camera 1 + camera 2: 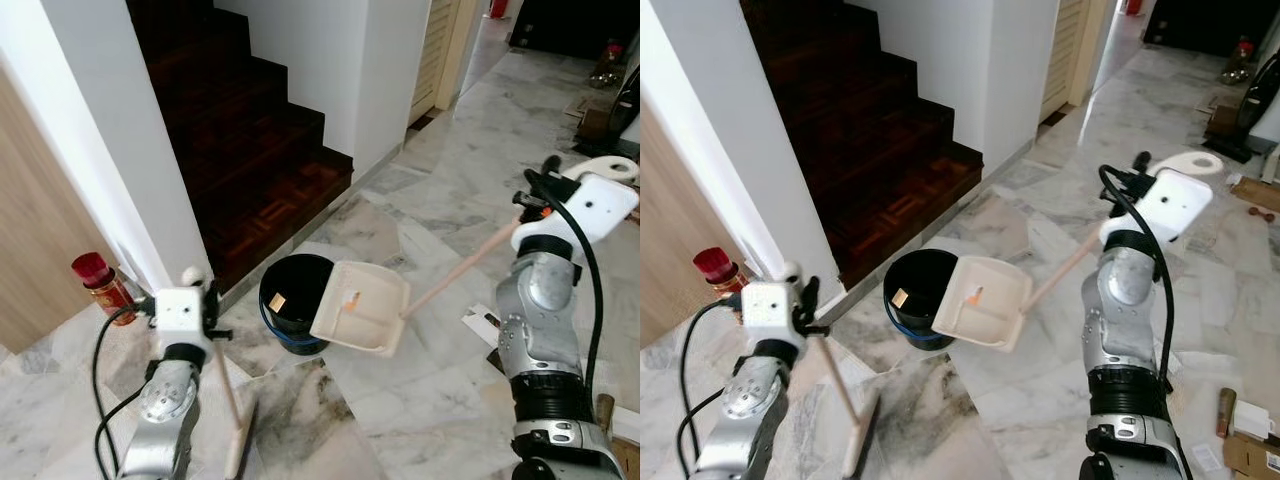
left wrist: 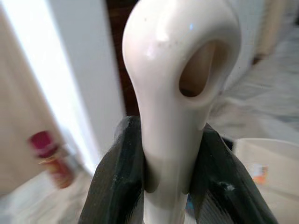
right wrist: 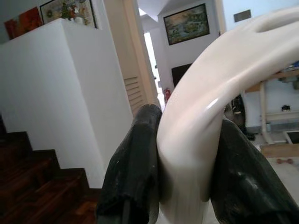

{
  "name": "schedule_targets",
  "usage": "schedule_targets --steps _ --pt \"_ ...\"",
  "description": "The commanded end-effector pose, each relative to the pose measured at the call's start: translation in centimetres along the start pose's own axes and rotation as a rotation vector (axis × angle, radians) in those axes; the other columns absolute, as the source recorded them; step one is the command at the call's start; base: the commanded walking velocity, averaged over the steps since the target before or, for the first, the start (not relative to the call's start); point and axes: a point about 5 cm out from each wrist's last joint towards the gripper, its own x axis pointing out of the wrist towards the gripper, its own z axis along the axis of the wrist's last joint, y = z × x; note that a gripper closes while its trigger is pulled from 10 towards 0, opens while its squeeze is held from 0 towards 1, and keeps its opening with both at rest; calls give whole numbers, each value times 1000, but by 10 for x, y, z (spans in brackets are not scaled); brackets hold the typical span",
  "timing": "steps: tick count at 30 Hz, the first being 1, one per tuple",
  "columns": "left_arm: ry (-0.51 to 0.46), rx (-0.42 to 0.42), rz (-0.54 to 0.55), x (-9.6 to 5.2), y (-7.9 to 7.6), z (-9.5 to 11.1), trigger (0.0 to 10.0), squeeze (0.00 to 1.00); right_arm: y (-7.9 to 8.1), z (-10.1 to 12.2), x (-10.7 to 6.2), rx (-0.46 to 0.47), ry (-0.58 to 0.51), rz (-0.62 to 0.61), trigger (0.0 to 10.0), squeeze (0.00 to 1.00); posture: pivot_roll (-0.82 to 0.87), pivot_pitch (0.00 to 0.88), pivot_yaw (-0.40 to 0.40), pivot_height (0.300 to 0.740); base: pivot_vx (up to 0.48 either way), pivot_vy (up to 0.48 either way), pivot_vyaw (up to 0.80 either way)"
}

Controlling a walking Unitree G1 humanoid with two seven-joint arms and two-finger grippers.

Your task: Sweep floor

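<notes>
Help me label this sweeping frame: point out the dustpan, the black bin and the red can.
dustpan (image 1: 365, 310), left eye view, inner tray.
black bin (image 1: 292, 290), left eye view, dark interior.
red can (image 1: 100, 280), left eye view, its body.

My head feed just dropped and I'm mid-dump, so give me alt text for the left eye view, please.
The right gripper holds a cream long-handled dustpan tilted over the rim of a black bin on the marble floor, an orange scrap still lying in the pan. The left gripper holds a cream broom upright with its head on the floor. Dark wooden stairs rise behind the bin.
</notes>
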Motion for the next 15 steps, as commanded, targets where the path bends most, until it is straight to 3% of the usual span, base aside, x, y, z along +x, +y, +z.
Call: schedule_targets --steps 1,8,15 --pt "-78 53 41 2 10 13 10000 0 13 26 7 54 -103 43 10000 0 58 0 7 740 0 0 0" --pt "-74 48 38 2 7 12 10000 0 22 28 8 84 -100 88 10000 0 58 0 4 740 0 0 0" --pt "-76 41 30 2 -1 12 10000 0 41 28 4 79 -92 214 10000 0 54 0 0 740 0 0 0"
